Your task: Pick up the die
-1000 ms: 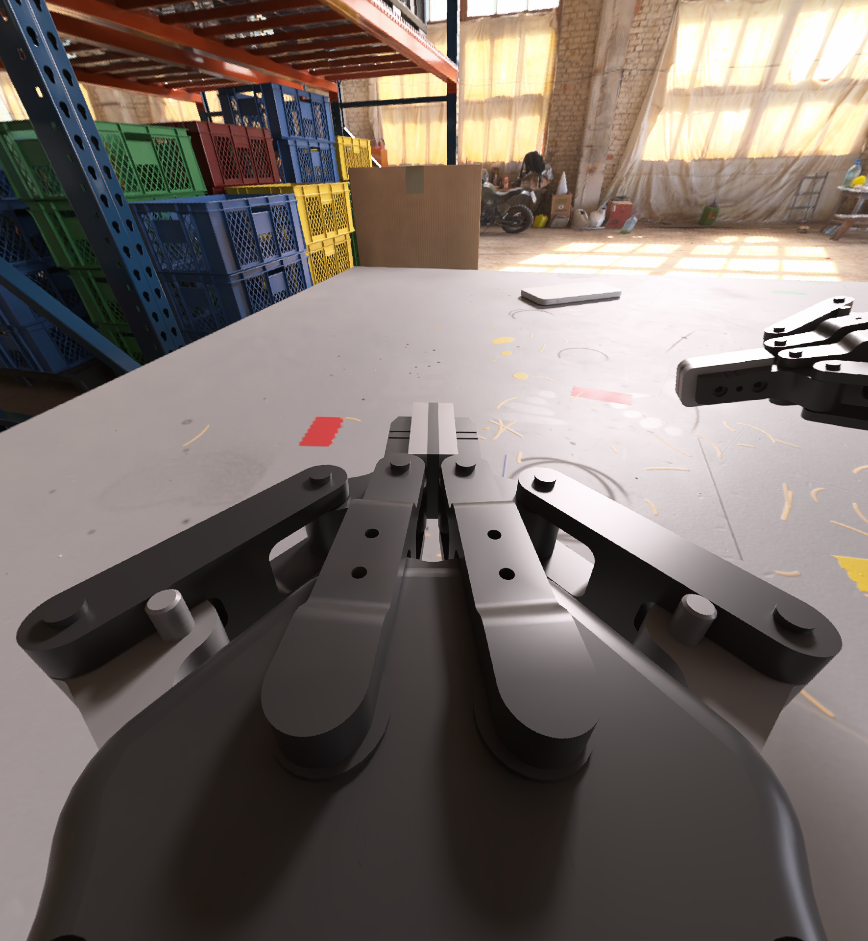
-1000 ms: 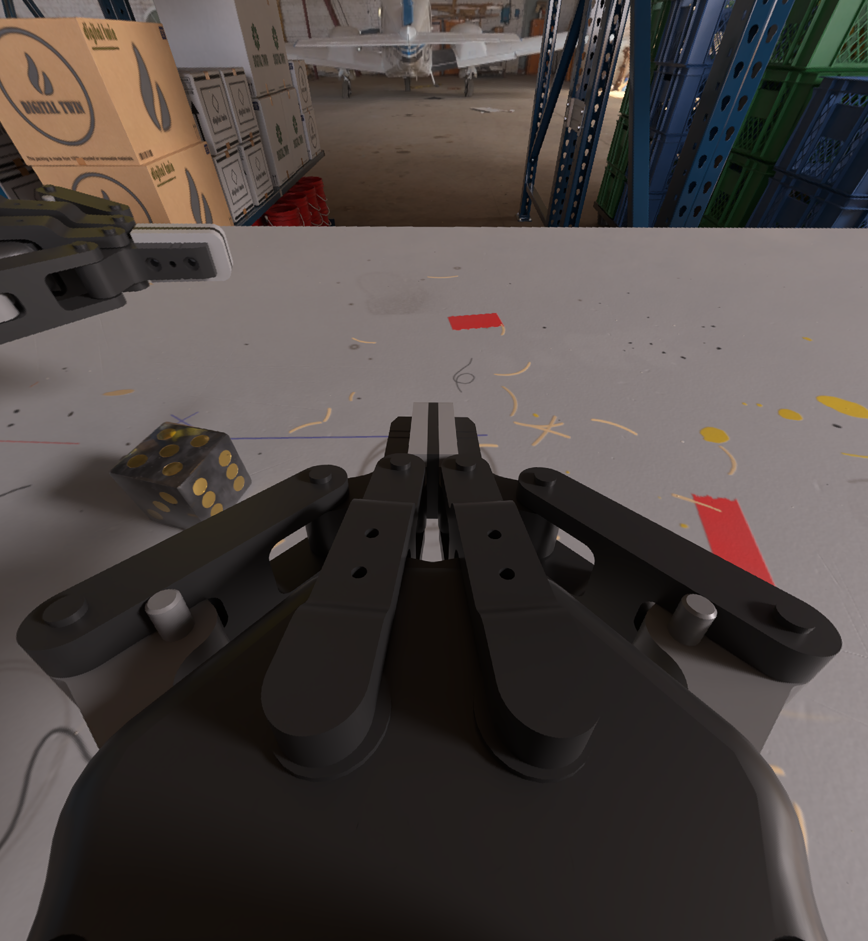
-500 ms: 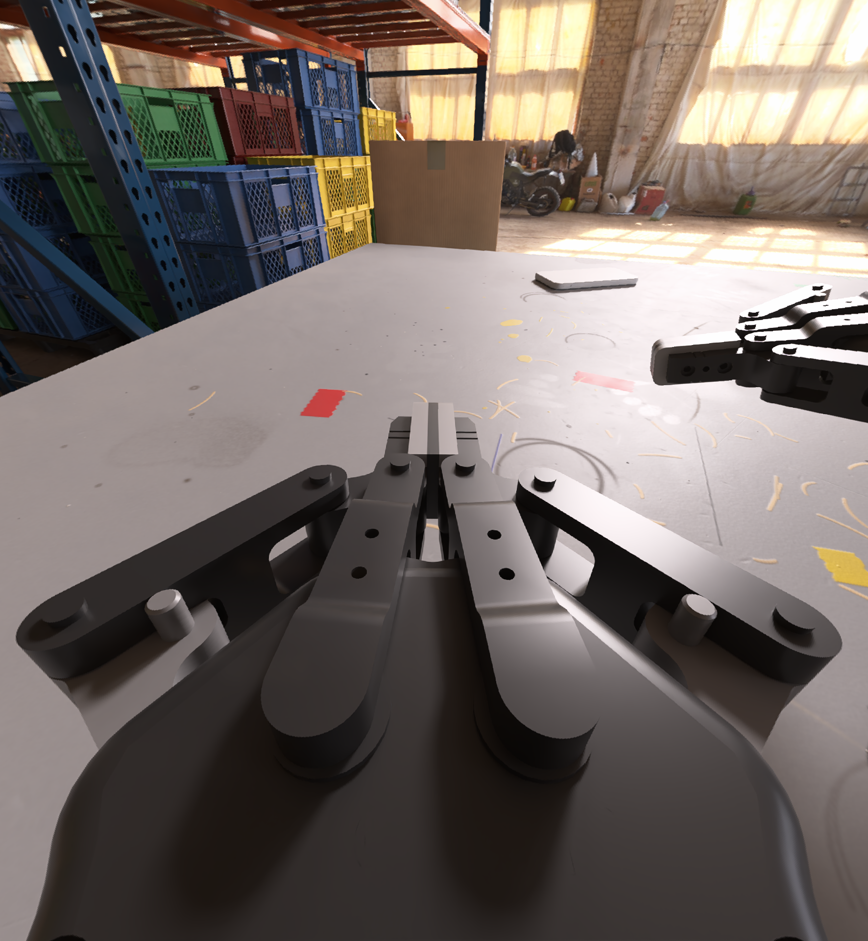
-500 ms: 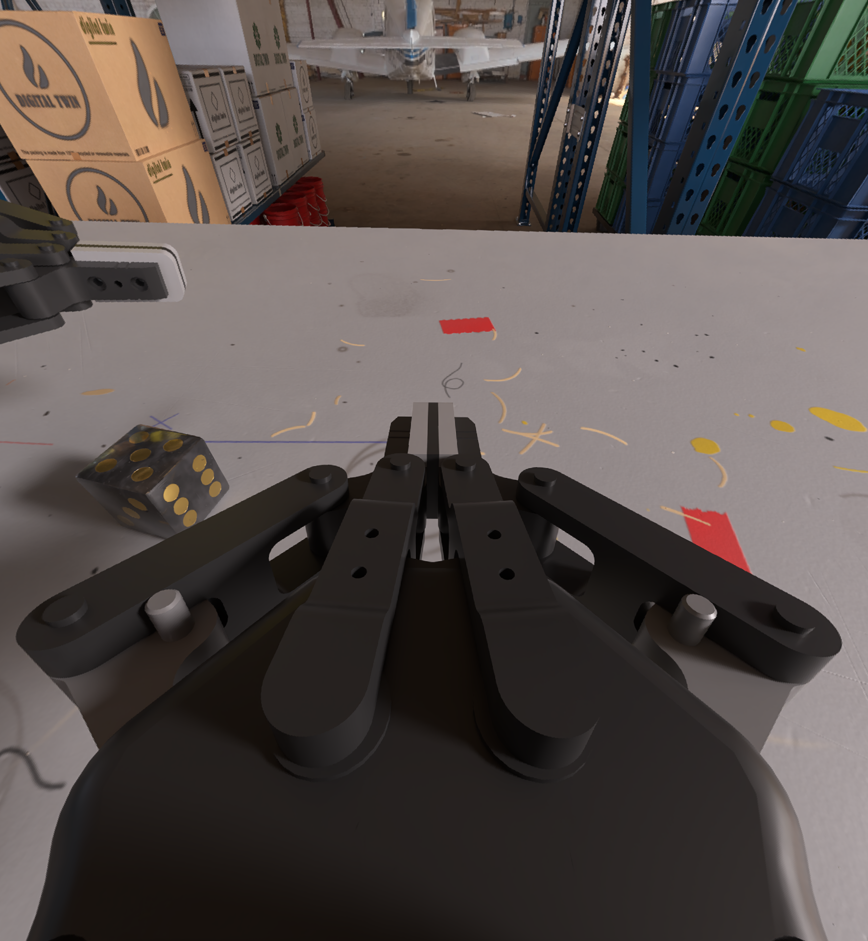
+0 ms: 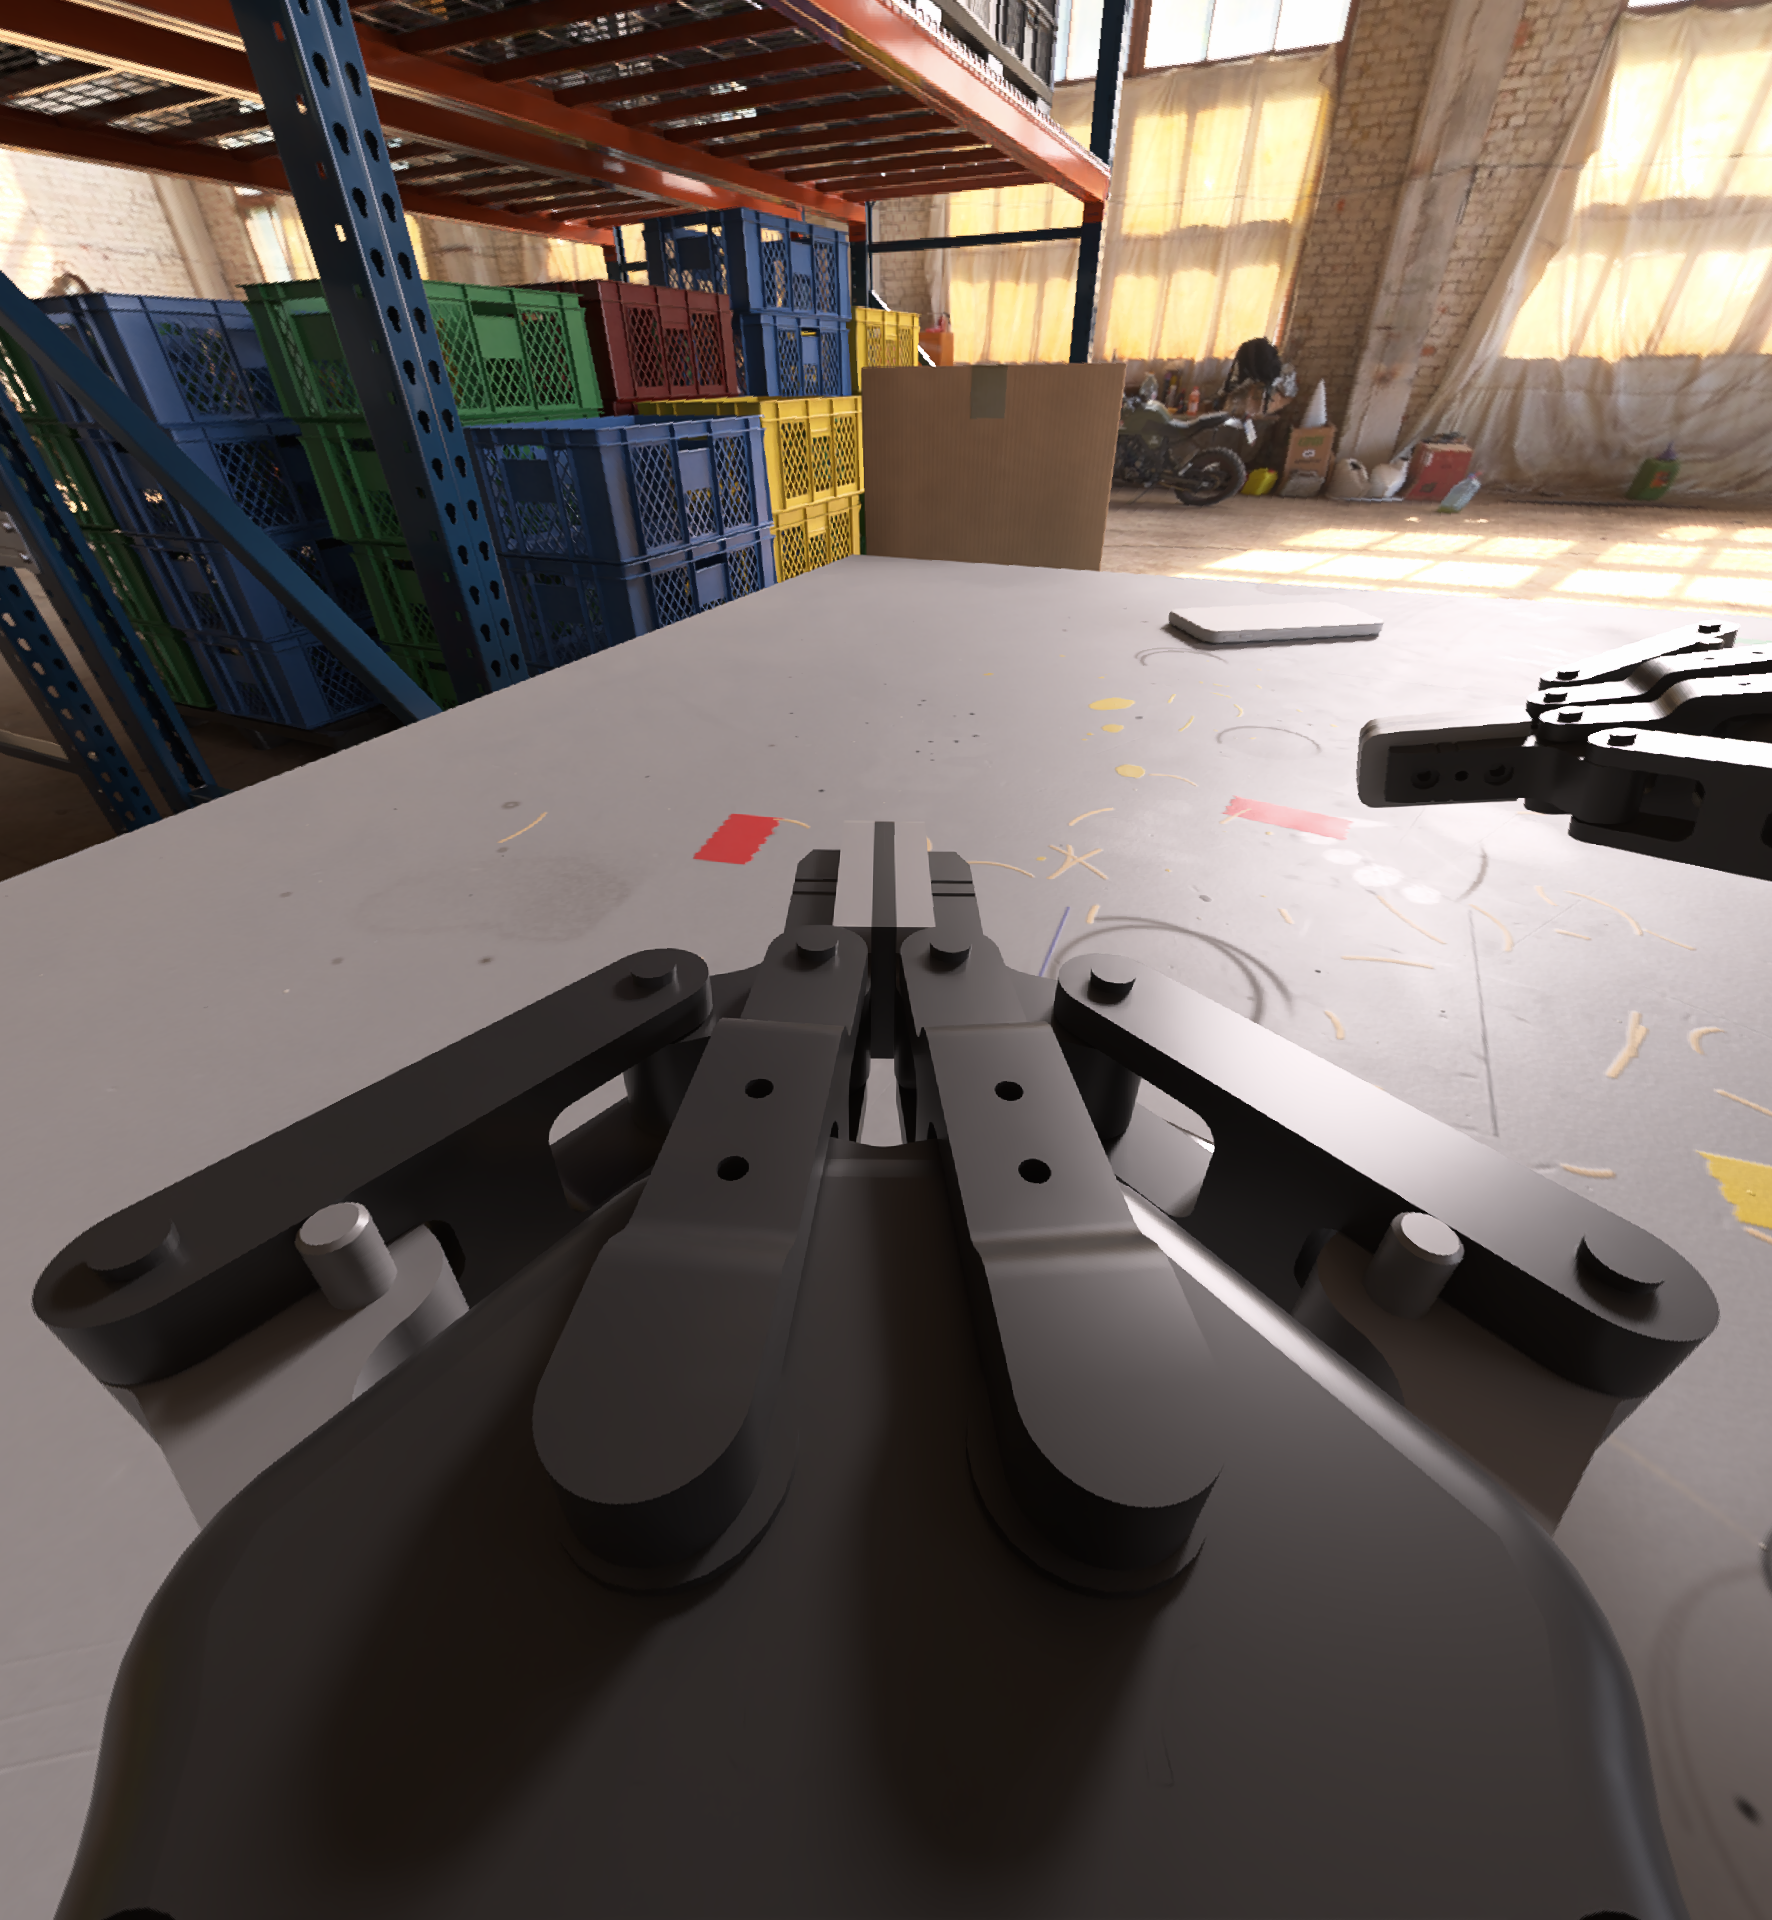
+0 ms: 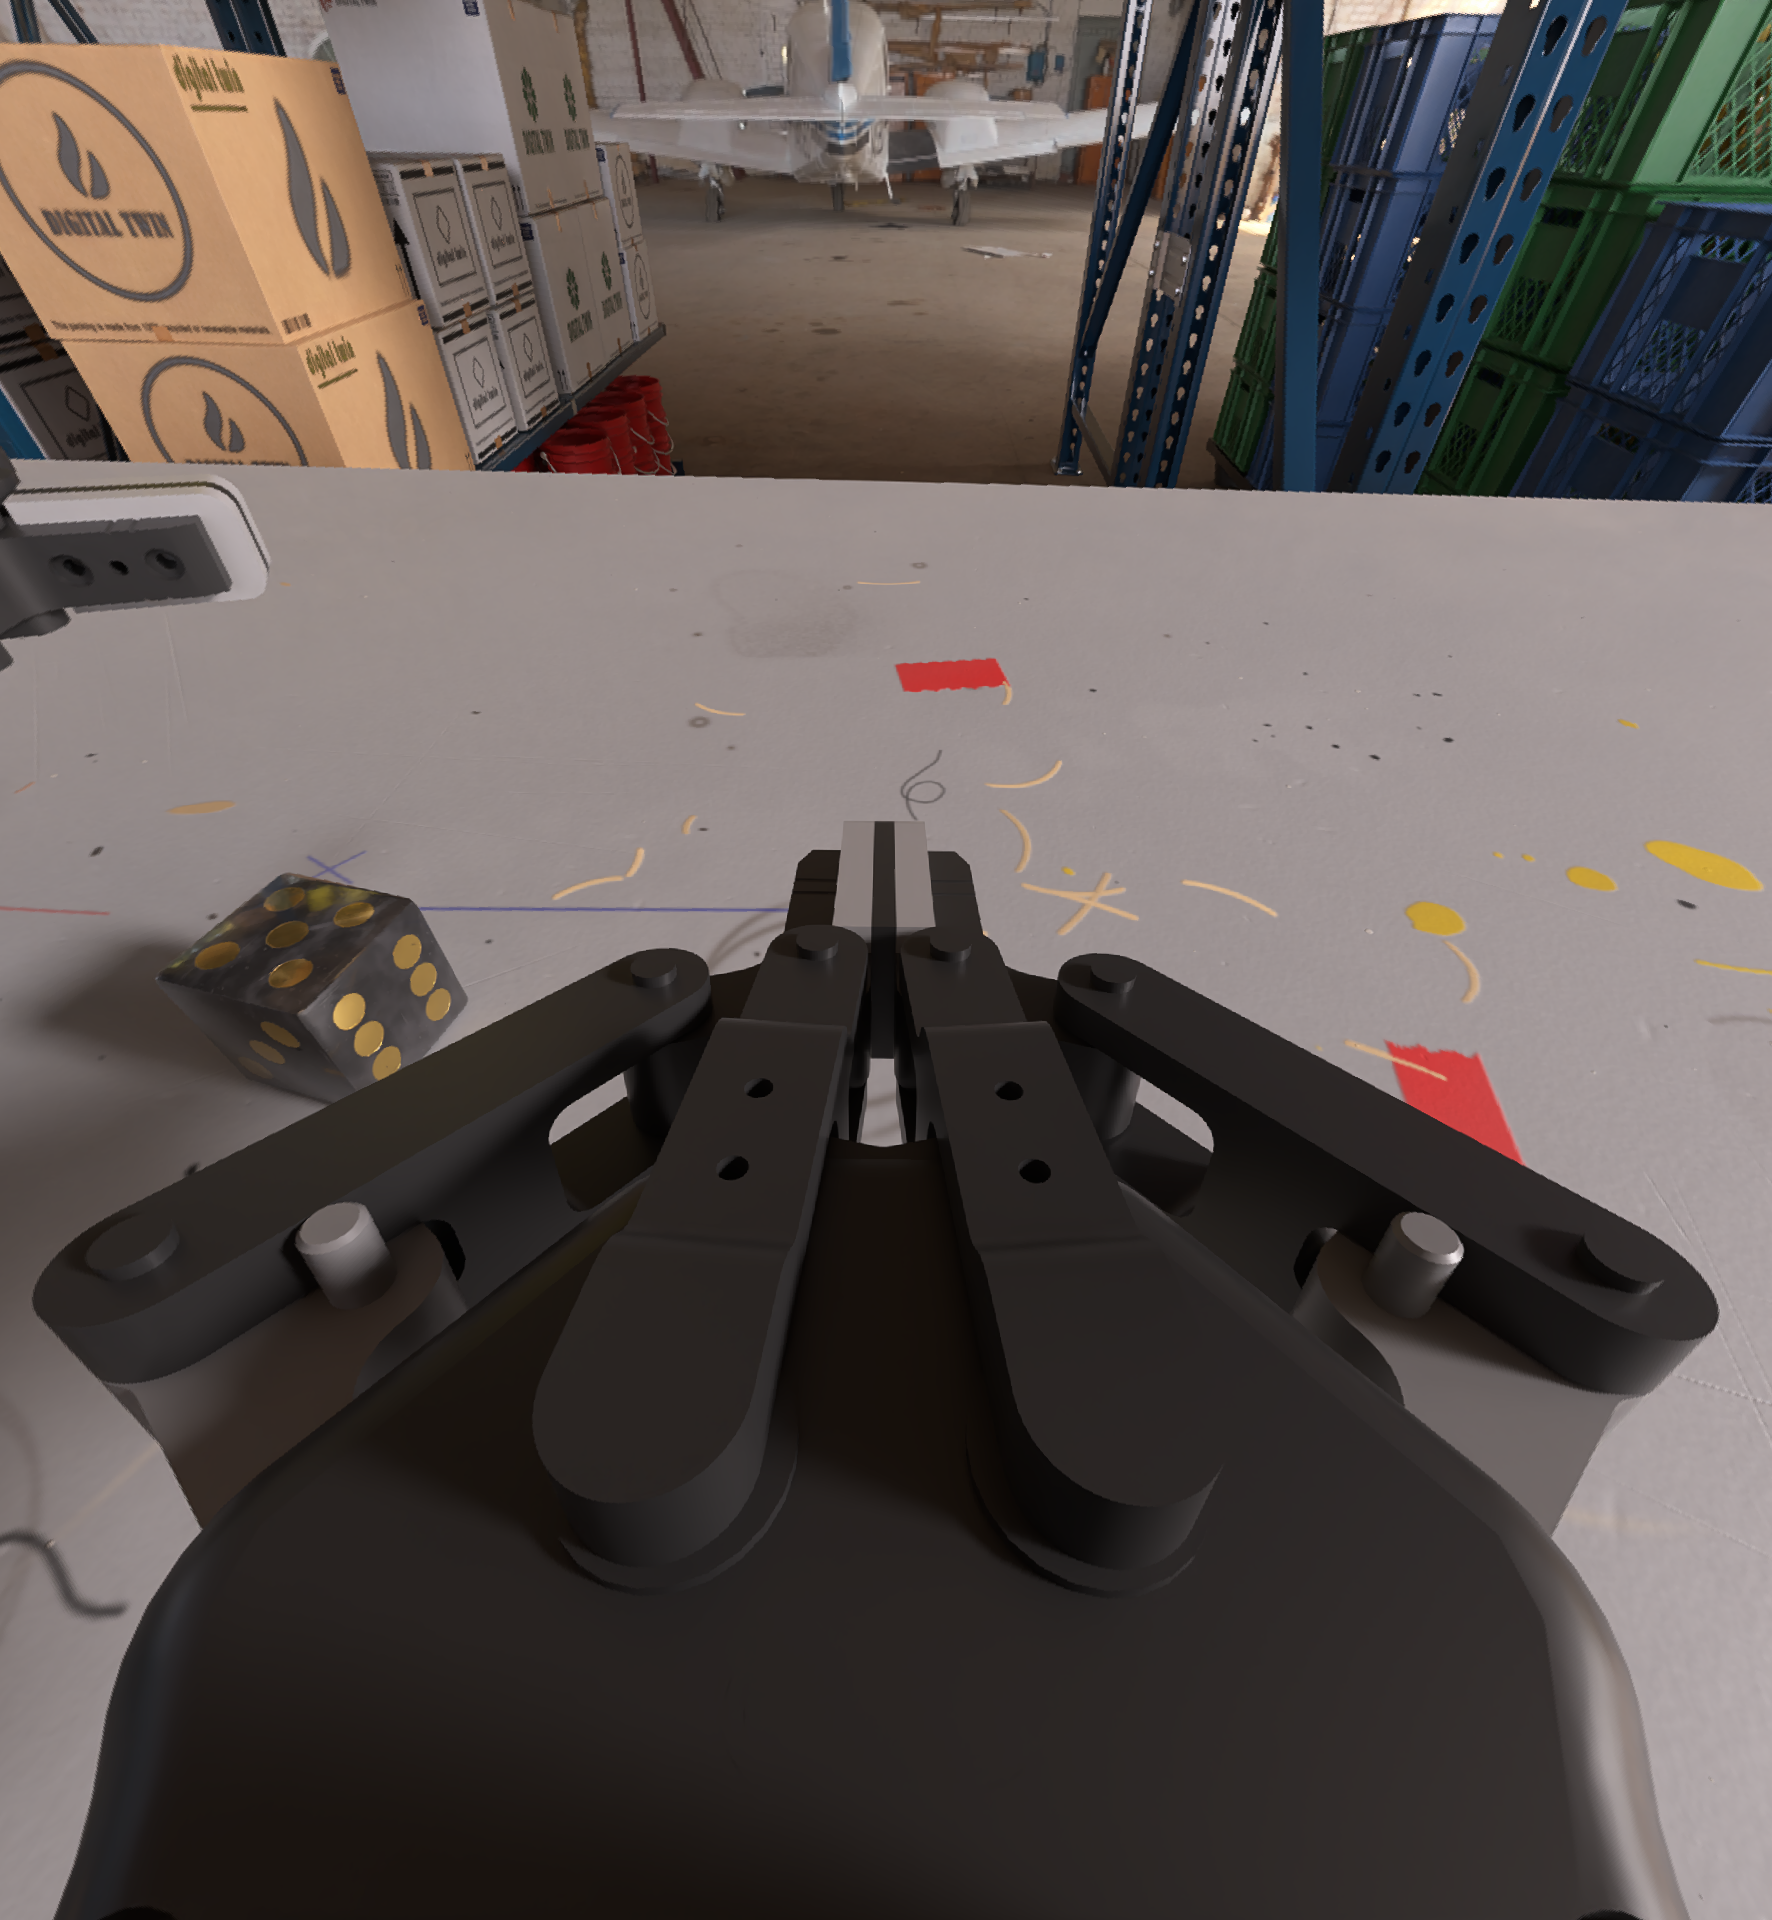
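Note:
A dark marbled die (image 6: 313, 982) with gold pips lies on the grey table (image 6: 1277, 644), to the left of my right gripper (image 6: 884, 873) and apart from it. The right gripper is shut and empty, low over the table. My left gripper (image 5: 884, 873) is shut and empty too. The die does not show in the left wrist view. The right gripper shows at the right edge of the left wrist view (image 5: 1401, 764). The left gripper shows at the left edge of the right wrist view (image 6: 186, 556).
A flat white slab (image 5: 1275, 624) lies far off on the table. Red tape patches (image 6: 949, 675) and yellow paint marks dot the table. Crates, racks and cardboard boxes stand beyond the edges.
Both wrist views have tilted and shifted a little. In the right wrist view the die first slid left, then hardly moved. The left gripper has drawn back to the left there. Both grippers stay shut.

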Available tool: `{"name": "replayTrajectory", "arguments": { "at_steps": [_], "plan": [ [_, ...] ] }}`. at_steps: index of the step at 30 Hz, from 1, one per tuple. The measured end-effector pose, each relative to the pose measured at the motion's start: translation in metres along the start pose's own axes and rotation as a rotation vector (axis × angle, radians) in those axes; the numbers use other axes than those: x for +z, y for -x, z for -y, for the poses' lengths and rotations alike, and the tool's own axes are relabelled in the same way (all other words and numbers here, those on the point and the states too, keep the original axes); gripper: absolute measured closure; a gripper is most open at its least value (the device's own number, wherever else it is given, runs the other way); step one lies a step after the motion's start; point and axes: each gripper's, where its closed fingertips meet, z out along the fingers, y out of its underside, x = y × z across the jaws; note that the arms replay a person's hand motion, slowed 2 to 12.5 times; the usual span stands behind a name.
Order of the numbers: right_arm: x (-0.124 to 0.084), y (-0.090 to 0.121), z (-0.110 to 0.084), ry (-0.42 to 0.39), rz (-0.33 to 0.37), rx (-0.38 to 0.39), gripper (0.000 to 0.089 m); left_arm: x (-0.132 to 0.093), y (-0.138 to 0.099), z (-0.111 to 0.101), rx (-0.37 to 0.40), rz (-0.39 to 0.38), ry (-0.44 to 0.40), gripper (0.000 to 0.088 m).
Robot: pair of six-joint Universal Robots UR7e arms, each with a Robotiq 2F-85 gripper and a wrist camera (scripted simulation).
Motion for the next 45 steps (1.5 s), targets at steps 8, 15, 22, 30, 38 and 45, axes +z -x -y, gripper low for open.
{"name": "replayTrajectory", "arguments": {
  "at_steps": [8, 15, 22, 30, 38, 45],
  "plan": [
    [0.000, 0.001, 0.000, -0.003, 0.006, -0.005, 0.0893, -0.009, -0.002, 0.000, 0.006, 0.027, -0.011, 0.0882],
    [-0.001, 0.001, 0.001, -0.006, 0.009, 0.001, 0.0893, -0.014, -0.004, 0.000, 0.026, 0.050, -0.012, 0.0882],
    [-0.001, 0.000, 0.001, -0.007, 0.011, 0.012, 0.0893, -0.016, -0.006, -0.001, 0.051, 0.072, -0.004, 0.0882],
    [-0.001, -0.001, 0.001, -0.005, 0.009, 0.020, 0.0893, -0.017, -0.006, -0.002, 0.091, 0.116, 0.002, 0.0882],
    [0.000, -0.001, 0.000, -0.002, 0.000, 0.017, 0.0893, -0.017, -0.005, -0.002, 0.130, 0.156, 0.010, 0.0882],
    [0.000, -0.002, 0.000, 0.002, -0.010, 0.010, 0.0893, -0.018, -0.003, -0.004, 0.163, 0.192, 0.025, 0.0882]
  ]
}}
